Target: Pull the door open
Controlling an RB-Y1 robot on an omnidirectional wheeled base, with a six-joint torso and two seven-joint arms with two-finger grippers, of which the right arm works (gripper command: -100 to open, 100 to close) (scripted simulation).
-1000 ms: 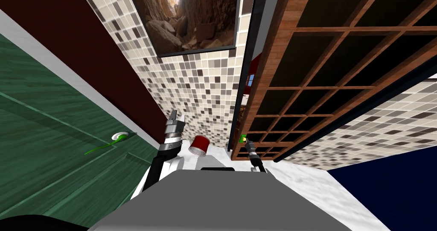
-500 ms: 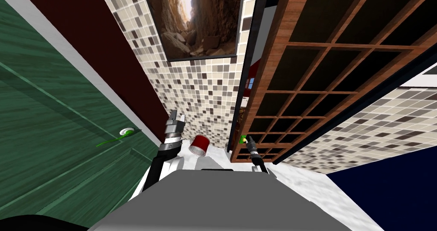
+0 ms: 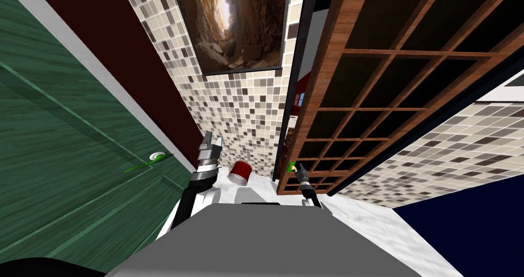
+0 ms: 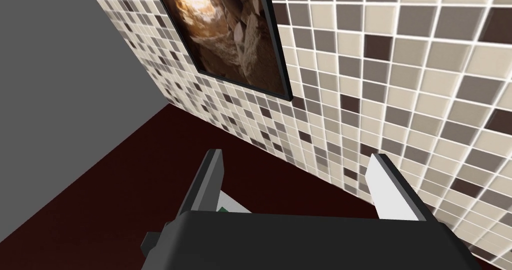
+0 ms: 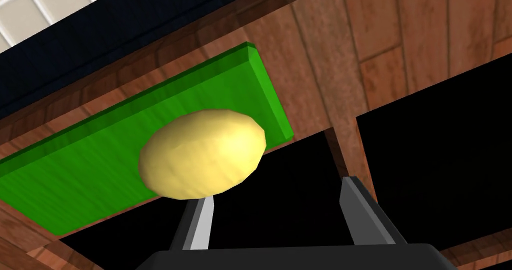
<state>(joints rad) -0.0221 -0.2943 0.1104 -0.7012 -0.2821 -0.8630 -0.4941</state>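
Head view: wooden lattice door [image 3: 327,74] on the right, dark panes. Its long axis runs from low centre up to the upper right, and the knob-side edge is toward me. There's a gap btw that edge and the black frame strip [image 3: 299,59], w/ red and white bits visible through it. A green plate [image 3: 291,165] sits low on the door's edge stile, w/ the right gripper [image 3: 298,167] right at it, arm reaching up from below. The left gripper [image 3: 211,142] is raised in front of the mosaic tile wall [image 3: 240,110], well apart from the door. A red can [image 3: 239,173] lies tilted on the white marbled floor [image 3: 368,228], btw the two arms. Framed rock picture [image 3: 238,23] on the tiles. Dark red wall [image 3: 117,59] and a green door [image 3: 61,151] w/ a green lever [image 3: 146,162] are on the left. Navy surface [image 3: 471,233] at lower right.

Left wrist view: the left gripper's fingers [image 4: 387,187] are spread, nothing btw them.

Right wrist view: a yellow oval knob [image 5: 202,154] sits on the green plate, and the plate's long axis slants along the wooden stile. The right gripper's fingers [image 5: 200,227] are apart. The knob is just past one fingertip, off to that side and not btw the two. Can't tell if it touches. Black pane behind the other finger.
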